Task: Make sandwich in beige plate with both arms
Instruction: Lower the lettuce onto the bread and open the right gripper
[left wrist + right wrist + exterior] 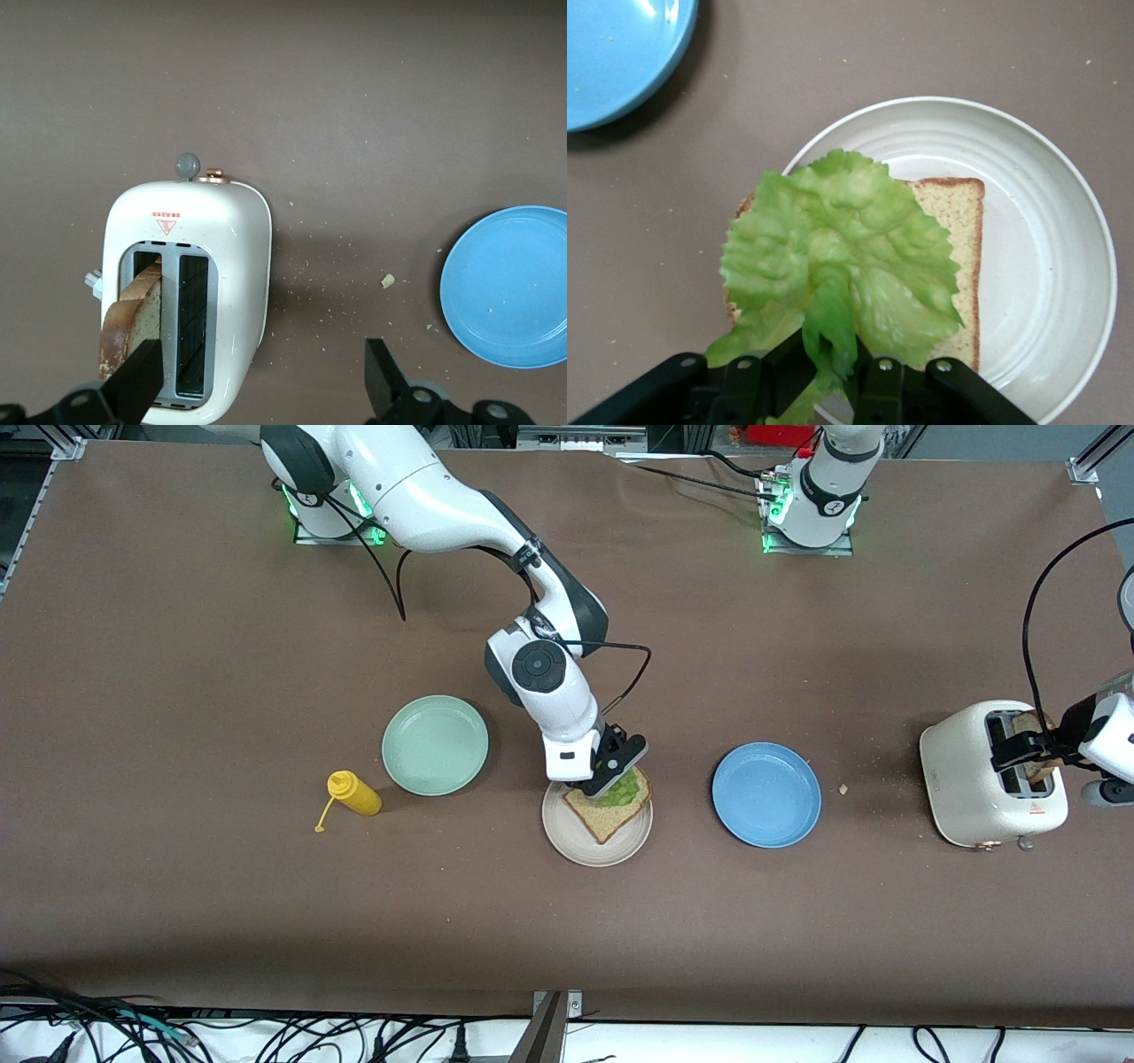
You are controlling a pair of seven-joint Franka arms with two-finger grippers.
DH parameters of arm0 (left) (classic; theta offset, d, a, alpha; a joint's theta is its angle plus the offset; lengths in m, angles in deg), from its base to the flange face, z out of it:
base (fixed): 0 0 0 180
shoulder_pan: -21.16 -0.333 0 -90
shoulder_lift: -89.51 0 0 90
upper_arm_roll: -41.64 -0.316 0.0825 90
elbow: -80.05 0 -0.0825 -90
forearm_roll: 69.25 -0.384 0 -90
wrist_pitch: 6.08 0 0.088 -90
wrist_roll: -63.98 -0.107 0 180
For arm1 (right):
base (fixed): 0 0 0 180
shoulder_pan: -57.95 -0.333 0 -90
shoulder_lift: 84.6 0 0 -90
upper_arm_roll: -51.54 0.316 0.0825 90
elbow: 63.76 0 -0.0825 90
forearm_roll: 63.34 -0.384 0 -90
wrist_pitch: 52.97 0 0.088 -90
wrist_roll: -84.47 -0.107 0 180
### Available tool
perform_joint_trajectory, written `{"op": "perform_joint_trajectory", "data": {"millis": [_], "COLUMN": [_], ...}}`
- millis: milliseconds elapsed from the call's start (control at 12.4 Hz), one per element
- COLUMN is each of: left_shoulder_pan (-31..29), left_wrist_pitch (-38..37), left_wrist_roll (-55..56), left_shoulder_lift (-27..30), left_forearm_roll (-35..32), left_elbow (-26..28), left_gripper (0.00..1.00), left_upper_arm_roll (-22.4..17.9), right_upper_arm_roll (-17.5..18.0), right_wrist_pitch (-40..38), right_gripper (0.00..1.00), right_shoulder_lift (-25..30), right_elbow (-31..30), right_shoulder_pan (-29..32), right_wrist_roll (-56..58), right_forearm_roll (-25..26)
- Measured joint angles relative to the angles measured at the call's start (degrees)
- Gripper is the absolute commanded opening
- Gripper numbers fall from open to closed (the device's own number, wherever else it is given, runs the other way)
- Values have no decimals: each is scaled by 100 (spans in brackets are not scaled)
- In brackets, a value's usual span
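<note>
Beige plate (576,849) sits closest to the camera, smooth and round with a raised rim, holding 1 square tan bread slice (609,819) with a brown crust. So the sandwich is only half built on that plate. From the front you mostly just see a bit of green under the right tool (605,786). The right wrist view fills that in: a crinkly, glossy lettuce leaf (837,257) spread over the bread, with the tool's black fingers (877,390) pinched together on the leaf's stem end.

Over at the left arm's end of the counter (177,921), the left tool (1032,757) is above a rounded cream toaster (974,784) with its fingers (137,381) spread wide apart, 1 of them over a toast slice (128,314) poking up from a slot. Whether they touch it, can't tell. The left wrist view also shows a red warning triangle on the toaster and crumbs scattered on the matte brown counter.

Blue plate (766,794) lies between toaster and beige plate. Pale green plate (435,745) and a yellow squeeze bottle (354,793) lying on its side are toward the right arm's end.
</note>
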Motion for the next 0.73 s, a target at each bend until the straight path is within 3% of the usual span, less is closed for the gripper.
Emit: {"op": "perform_joint_trajectory", "data": {"millis": [242, 323, 726], "left_shoulder_pan": [0, 0, 0], "left_wrist_pitch": [0, 0, 0], "left_wrist_roll": [0, 0, 0], "left_shoulder_lift": [-8, -9, -10], "left_forearm_roll": [0, 0, 0], "left_elbow": [0, 0, -4], "left_gripper": [100, 100, 100], "left_upper_arm_roll": [0, 0, 0], "right_upper_arm_roll": [-13, -14, -83], "right_wrist_pitch": [0, 1, -16], "right_gripper": [70, 100, 100], "right_shoulder_lift": [-90, -107, -108], "right_elbow": [0, 0, 38], "right_shoulder_pan": [31, 43, 56], "right_wrist_roll": [0, 0, 72], "right_forearm_roll": [1, 1, 1]}}
